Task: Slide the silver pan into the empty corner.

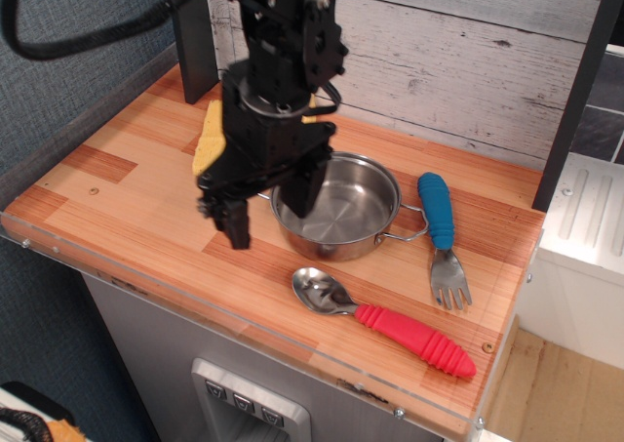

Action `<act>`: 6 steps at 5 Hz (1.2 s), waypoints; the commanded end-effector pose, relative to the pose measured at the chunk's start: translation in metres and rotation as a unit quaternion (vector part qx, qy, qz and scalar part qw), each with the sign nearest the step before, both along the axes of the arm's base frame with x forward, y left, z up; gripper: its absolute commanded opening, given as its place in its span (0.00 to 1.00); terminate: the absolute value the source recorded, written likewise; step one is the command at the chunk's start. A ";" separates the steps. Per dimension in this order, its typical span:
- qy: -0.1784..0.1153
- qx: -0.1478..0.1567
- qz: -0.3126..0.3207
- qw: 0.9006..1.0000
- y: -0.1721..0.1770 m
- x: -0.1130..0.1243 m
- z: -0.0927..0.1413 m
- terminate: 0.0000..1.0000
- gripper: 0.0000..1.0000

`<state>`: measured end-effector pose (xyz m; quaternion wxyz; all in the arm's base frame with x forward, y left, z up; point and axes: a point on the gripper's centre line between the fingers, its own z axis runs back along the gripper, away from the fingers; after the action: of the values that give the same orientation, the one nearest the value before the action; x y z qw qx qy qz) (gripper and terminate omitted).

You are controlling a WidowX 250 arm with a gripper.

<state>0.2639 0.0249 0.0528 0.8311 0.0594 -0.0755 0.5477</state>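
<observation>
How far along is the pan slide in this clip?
Nothing looks done: the pan sits mid-table, beside the fork and above the spoon. In hand: the open claw straddles the pan's left rim, one finger inside, one outside; no grip is evident. Left: slide the pan to the bare front-left corner, which looks unobstructed.

Yellow cloth (207,141) and silver pan (341,208) left handle behind arm.

Black claw (265,208), silver pan (336,208), yellow cloth (208,138), pink-handled spoon (385,322), blue-handled fork (444,239), striped reddish counter (127,198).
</observation>
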 end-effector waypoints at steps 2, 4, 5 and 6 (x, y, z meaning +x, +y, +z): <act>-0.006 -0.028 -0.024 0.999 -0.005 0.019 -0.030 0.00 1.00; -0.035 -0.033 -0.030 0.998 -0.006 0.014 -0.033 0.00 0.00; -0.044 -0.036 -0.040 0.998 -0.006 0.013 -0.030 0.00 0.00; -0.062 -0.053 -0.044 0.996 -0.004 0.015 -0.022 0.00 0.00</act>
<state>0.2819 0.0249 0.0206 0.8511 -0.0150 -0.0795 0.5187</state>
